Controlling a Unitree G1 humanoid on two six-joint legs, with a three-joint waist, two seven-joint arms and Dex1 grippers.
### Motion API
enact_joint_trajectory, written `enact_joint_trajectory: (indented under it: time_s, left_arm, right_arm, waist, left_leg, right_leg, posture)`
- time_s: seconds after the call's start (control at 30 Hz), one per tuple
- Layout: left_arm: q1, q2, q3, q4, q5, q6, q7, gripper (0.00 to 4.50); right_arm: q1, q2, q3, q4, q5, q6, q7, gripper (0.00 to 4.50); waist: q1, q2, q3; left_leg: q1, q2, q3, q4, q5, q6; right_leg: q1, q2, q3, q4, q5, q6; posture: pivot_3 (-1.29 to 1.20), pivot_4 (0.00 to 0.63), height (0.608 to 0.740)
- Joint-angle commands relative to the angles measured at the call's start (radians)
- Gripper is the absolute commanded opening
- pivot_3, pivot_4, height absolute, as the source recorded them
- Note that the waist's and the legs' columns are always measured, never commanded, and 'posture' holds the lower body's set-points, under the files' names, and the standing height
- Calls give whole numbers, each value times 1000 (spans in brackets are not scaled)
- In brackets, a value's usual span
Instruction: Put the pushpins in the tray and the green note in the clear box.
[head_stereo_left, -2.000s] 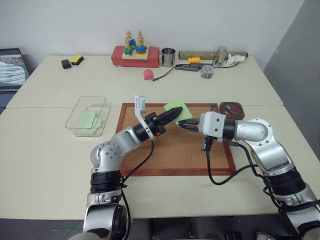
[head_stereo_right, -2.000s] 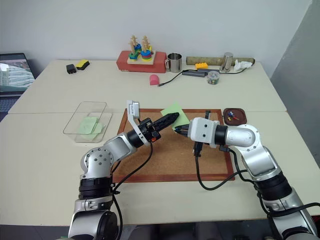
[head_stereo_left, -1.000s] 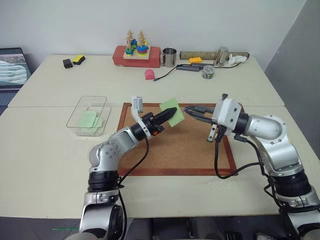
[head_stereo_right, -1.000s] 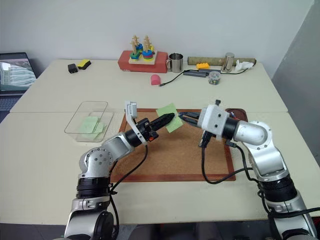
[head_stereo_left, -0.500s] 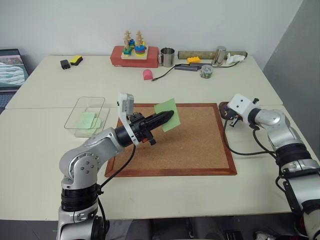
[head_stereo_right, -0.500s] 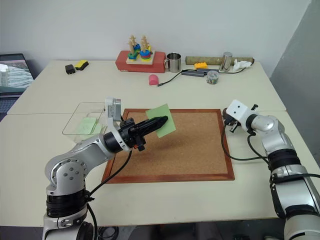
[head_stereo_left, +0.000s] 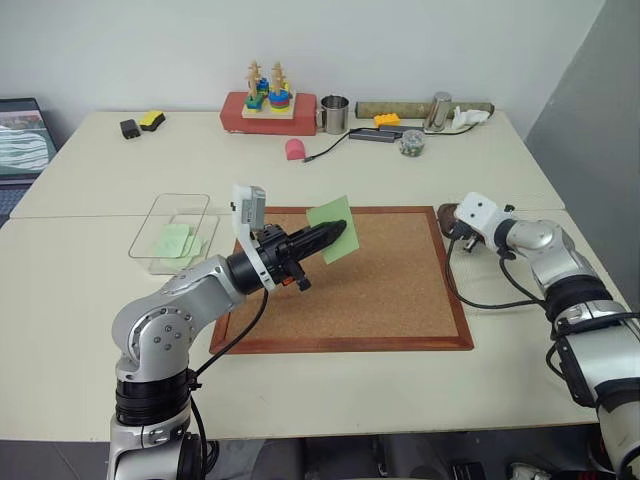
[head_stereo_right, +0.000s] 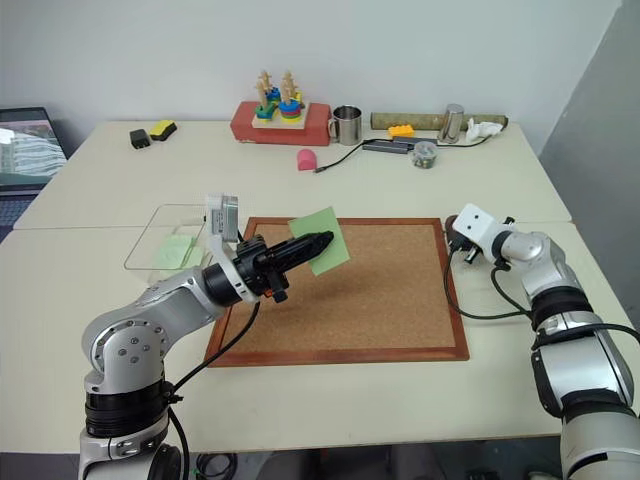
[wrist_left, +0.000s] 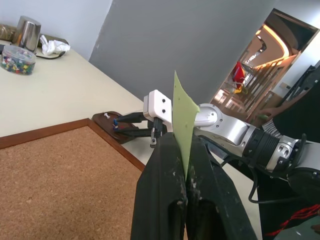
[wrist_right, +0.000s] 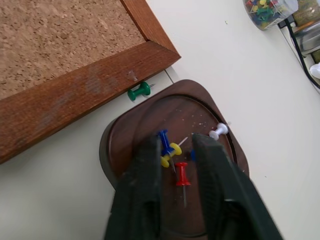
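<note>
Two grippers work apart: the left gripper (head_stereo_left: 338, 234) pinches the green note (head_stereo_left: 333, 227) above the cork board (head_stereo_left: 400, 290); the right gripper (wrist_right: 176, 145), jaws parted, hovers over the tray (wrist_right: 125, 135) holding pushpins (wrist_right: 181, 175); one green pushpin (wrist_right: 138, 92) lies beside the tray's rim.

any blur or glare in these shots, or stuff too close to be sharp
Head views: even, soft light, faint shadows, nothing blurred. Left wrist view: the left gripper and green note sit close and soft; the hallway lights behind glare. Right wrist view: the right gripper is blurred up close, the tray and pushpins sharp.
</note>
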Motion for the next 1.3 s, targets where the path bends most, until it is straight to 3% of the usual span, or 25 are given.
enact_joint_trajectory:
  time_s: [0.03,0.2,0.47,0.7,0.87,1.1,1.3]
  left_arm:
    - [-9,11,-4,-21,-18,-21,-8,0]
    - [-15,15,-4,-12,-14,-27,-12,0]
    - [-1,93,75,5,-1,-46,1,0]
    - [48,253,207,80,86,-103,12,0]
    - [49,344,257,222,223,-212,26,0]
    - [-4,368,226,432,432,-385,88,0]
    - [-105,341,202,657,534,-488,117,0]
  right_arm:
    - [-19,-14,-19,-8,7,-14,0,2147]
    - [-18,-20,-47,-37,35,-9,11,3209]
    - [34,-74,-127,-302,144,74,134,3209]
    - [170,-103,-147,-843,424,299,459,3209]
    - [175,-70,-111,-1104,545,475,523,3209]
    - [111,0,-36,-1225,619,659,529,3209]
    - [73,47,-9,-1196,594,685,495,3209]
  waist:
    - [-1,0,0]
    - [-2,0,0]
    - [-2,0,0]
    - [-4,0,0]
    - [-1,1,1]
    - [5,1,1]
    - [12,1,1]
  left_leg:
    - [0,0,0,0,0,0]
    - [0,0,0,0,0,0]
    - [0,0,0,0,0,0]
    - [0,1,-2,-1,0,0]
    - [0,1,-4,-1,0,0]
    - [-1,0,-4,-1,0,0]
    - [-3,0,-6,0,0,0]
  right_leg:
    - [0,0,0,0,0,0]
    - [0,0,0,0,0,0]
    - [0,0,0,0,0,0]
    - [0,0,-1,0,0,0]
    - [0,0,-3,0,0,0]
    - [0,0,-4,0,0,0]
    - [-1,0,-7,0,0,0]
  posture:
    - [0,150,740]
    - [0,150,740]
    - [0,150,740]
    - [0,150,740]
    - [0,150,740]
    - [0,150,740]
    - [0,150,740]
